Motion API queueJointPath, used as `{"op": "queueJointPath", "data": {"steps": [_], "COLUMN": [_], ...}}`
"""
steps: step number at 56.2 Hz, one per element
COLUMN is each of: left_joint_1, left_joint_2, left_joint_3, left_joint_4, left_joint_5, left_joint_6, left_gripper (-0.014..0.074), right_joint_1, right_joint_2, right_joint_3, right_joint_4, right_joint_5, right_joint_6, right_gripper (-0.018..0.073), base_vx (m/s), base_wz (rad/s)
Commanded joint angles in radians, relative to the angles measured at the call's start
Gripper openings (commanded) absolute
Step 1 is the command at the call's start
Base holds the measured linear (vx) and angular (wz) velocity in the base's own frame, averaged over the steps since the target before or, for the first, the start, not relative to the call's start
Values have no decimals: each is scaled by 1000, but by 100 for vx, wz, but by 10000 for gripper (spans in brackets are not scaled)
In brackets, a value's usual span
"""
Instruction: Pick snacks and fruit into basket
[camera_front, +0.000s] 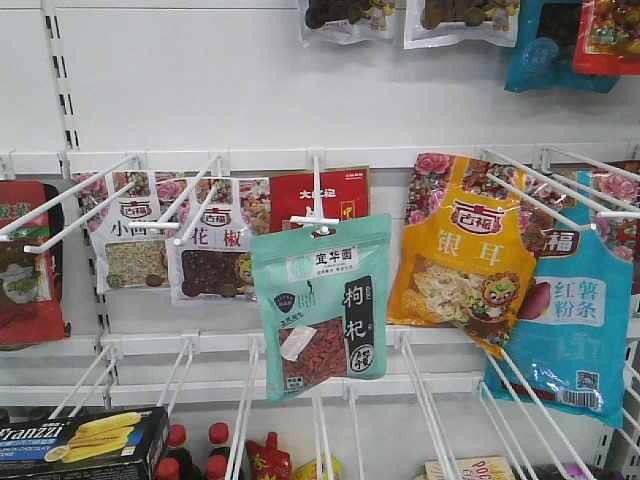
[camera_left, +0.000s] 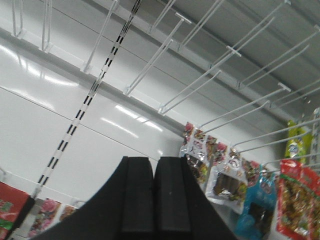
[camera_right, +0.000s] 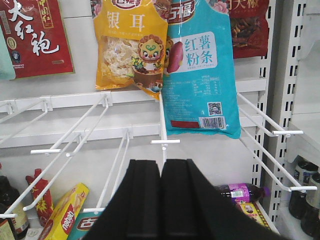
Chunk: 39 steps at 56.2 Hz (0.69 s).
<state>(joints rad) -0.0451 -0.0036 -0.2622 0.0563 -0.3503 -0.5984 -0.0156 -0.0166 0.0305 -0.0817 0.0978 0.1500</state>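
Closest to the lenses are the two grippers. Left gripper (camera_left: 153, 167): black pads pressed flat together with nothing between them. It is aimed upward at a white back panel (camera_left: 75, 115). Right gripper (camera_right: 163, 170): pads likewise closed against each other and empty. It faces the shelving below an orange pouch (camera_right: 131, 45) and a blue-teal pouch (camera_right: 200, 70), which hang side by side with edges overlapping.

Front view, left to right:

- **Franzzi box (camera_front: 80, 445):** it sits in the bottom-left corner on the lower level, partly cut off by the frame edge. Its yellow-biscuit picture faces outward, and red-capped bottles (camera_front: 195, 450) stand just beside it on the right.
- **Hanging row, left side:** a red pouch (camera_front: 25, 265) hangs at the far left edge. Next come two pale floral-topped pouches (camera_front: 170, 245), hung well back on their pegs.
- **Mint-green pouch (camera_front: 320, 305):** it hangs at centre from the front end of a wire hook (camera_front: 321, 219), slightly tilted. It sits forward of a red packet (camera_front: 325, 195) against the back panel. The red-berry window is at its lower part, and the black vertical label runs down its right side.
- **Hanging row, right side:** the orange pouch hangs tilted, with the blue-teal pouch at the far right.
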Motion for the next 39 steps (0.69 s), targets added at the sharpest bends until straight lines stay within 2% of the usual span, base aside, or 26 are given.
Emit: {"op": "queueJointPath", "data": {"steps": [1,7,14,20,28,39], "left_joint_1": [-4,-4,-4,-4,-4,-4], "left_joint_2": [54,120,209,287,386,503], "left_joint_3": [-45,-67,-68,-68,-68,-68], "left_joint_4": [-4,-4,-4,-3,-3,-3], "left_joint_5": [-32,-10,-12,-22,-65,-205], "left_joint_6": [-127,-204,-358,-458,-542,-604], "left_gripper": [-6,-6,-6,-6,-6,-6], "right_joint_1": [-3,-3,-3,-3,-3,-3], "right_joint_2": [-9,-9,-9,-9,-9,-9], "right_joint_3": [6,6,6,6,6,6], "right_joint_4": [-7,-7,-7,-7,-7,-7], "right_joint_5": [-84,-84,-84,-84,-84,-84], "right_joint_6": [-4,-4,-4,-4,-4,-4], "right_gripper": [-2,-2,-2,-2,-2,-2], "base_vx": [0,0,0,0,0,0], "base_wz": [0,0,0,0,0,0]}}
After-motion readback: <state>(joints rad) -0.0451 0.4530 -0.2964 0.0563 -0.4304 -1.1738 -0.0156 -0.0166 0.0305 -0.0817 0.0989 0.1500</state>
